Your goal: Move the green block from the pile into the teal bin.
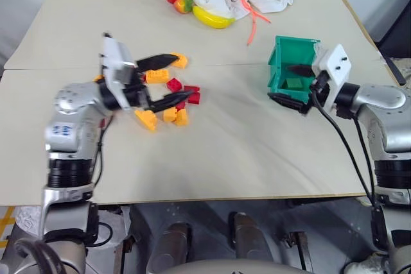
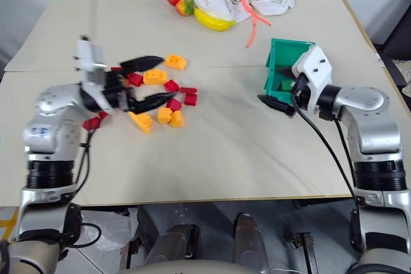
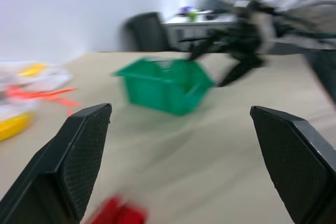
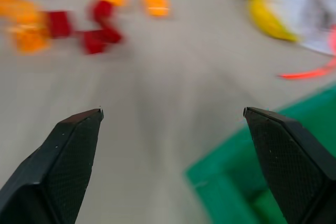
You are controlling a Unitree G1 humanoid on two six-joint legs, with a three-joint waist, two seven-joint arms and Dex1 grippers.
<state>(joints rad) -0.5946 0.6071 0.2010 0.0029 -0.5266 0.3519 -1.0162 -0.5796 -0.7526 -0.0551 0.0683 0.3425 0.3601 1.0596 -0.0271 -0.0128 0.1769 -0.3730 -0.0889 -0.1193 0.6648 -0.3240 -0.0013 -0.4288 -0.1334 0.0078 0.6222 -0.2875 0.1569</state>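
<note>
The left gripper [image 1: 162, 81] covered part of the pile [image 1: 172, 97]. The right gripper [image 1: 294, 86] hid the teal bin's [image 1: 282, 56] front, leaving a green block [image 2: 285, 85] inside barely visible. The bin's label was unseen.

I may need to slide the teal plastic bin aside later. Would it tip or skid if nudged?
The boxy teal plastic bin sits flat on the smooth beige table, so it would probably skid rather than tip. It holds little beyond a small green brick, so it is likely light. A push high on its wall might rock it.
</note>
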